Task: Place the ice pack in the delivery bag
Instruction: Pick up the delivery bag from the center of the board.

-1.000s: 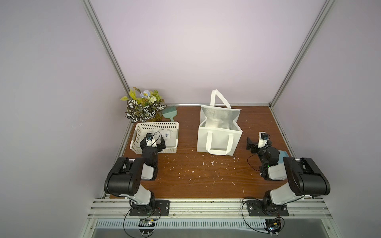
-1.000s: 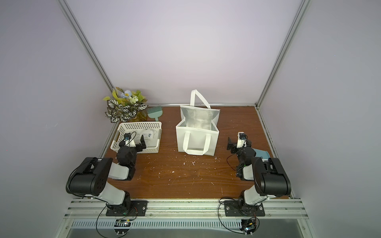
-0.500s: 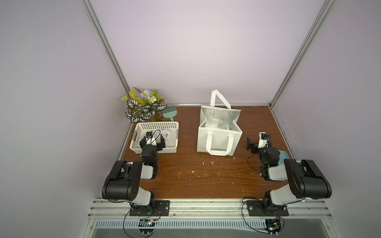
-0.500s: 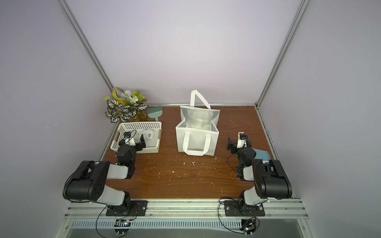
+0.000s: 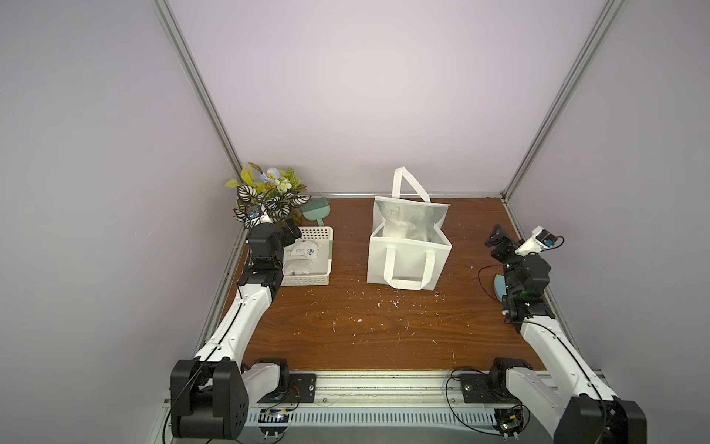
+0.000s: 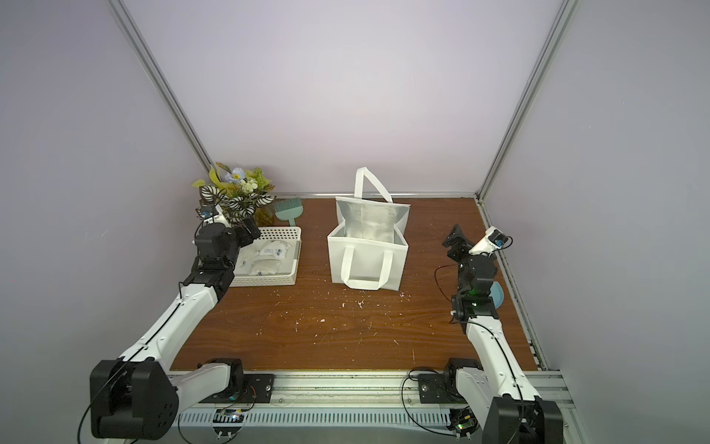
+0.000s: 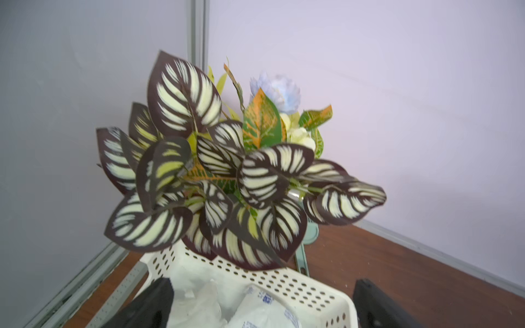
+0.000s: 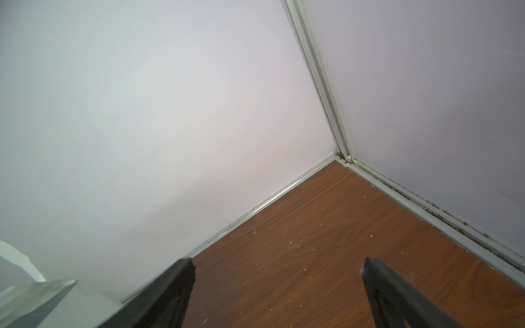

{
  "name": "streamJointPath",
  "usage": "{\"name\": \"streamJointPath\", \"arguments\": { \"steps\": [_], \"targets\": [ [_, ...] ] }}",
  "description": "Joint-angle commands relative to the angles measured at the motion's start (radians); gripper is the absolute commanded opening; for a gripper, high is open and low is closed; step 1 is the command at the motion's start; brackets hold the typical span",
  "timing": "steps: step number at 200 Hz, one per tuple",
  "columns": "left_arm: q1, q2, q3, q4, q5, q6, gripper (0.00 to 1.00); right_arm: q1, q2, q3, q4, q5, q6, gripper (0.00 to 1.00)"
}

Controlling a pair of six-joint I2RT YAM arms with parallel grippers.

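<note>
Two whitish ice packs with blue print lie in a white perforated basket [image 5: 312, 279] at the left; the upper ice pack [image 5: 306, 251] [image 6: 275, 251] [image 7: 264, 311] lies under my left gripper [image 5: 286, 235] [image 7: 262, 286]. That gripper is open and holds nothing, hovering over the basket's back left part. The white delivery bag [image 5: 407, 255] [image 6: 367, 258] stands open mid-table, foil lining showing and its back handle upright. My right gripper [image 5: 498, 242] [image 8: 278, 269] is open and empty, raised to the right of the bag and apart from it.
An artificial plant [image 5: 269, 192] [image 7: 227, 170] fills the back left corner behind the basket, next to a teal hand brush [image 5: 316, 209]. A pale blue disc [image 5: 498, 286] lies under the right arm. White crumbs [image 5: 384, 304] are scattered before the bag. Walls close in on three sides.
Both arms have stretched away from the front rail. The left gripper has moved farther back over the basket, the right gripper back and up. Both stay open.
</note>
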Motion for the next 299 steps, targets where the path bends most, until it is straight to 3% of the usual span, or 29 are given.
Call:
{"name": "streamJointPath", "arguments": {
  "steps": [1,21,48,69,92,114,141,160,203,219,235,254,263,299],
  "targets": [
    [0.005,-0.017,0.015,-0.171,0.128,-0.046,0.99,0.050,0.049,0.220,-0.296,-0.108,-0.020,1.00],
    [-0.012,-0.017,0.013,-0.194,0.166,-0.039,1.00,0.144,0.126,0.431,-0.524,-0.093,-0.097,1.00],
    [-0.080,0.026,0.049,-0.270,0.122,-0.016,1.00,0.302,0.239,0.664,-0.757,-0.069,-0.168,1.00],
    [-0.092,0.046,0.064,-0.288,0.145,-0.017,1.00,0.382,0.322,0.787,-0.901,-0.081,-0.166,1.00],
    [-0.096,0.049,0.069,-0.285,0.173,-0.025,1.00,0.472,0.366,0.867,-1.011,0.024,-0.162,0.99],
    [-0.101,0.057,0.074,-0.295,0.193,-0.018,0.99,0.519,0.391,0.915,-1.086,0.067,-0.173,0.80],
    [-0.103,0.068,0.077,-0.316,0.194,-0.006,0.98,0.548,0.432,0.931,-1.145,0.098,-0.177,0.71],
    [-0.103,0.075,0.082,-0.326,0.204,0.004,0.98,0.552,0.453,0.929,-1.162,0.136,-0.174,0.51],
    [-0.106,0.110,0.107,-0.373,0.207,0.035,0.95,0.551,0.476,0.905,-1.158,0.163,-0.193,0.49],
    [-0.108,0.129,0.118,-0.388,0.207,0.049,0.92,0.552,0.474,0.893,-1.156,0.167,-0.196,0.31],
    [-0.111,0.163,0.143,-0.415,0.205,0.062,0.89,0.552,0.452,0.879,-1.133,0.150,-0.203,0.25],
    [-0.112,0.220,0.182,-0.460,0.194,0.080,0.82,0.553,0.423,0.869,-1.109,0.126,-0.208,0.12],
    [-0.112,0.252,0.204,-0.482,0.183,0.088,0.82,0.553,0.417,0.869,-1.104,0.117,-0.213,0.00],
    [-0.112,0.385,0.275,-0.537,0.118,0.149,0.77,0.561,0.401,0.863,-1.099,0.083,-0.222,0.00]
  ]
}}
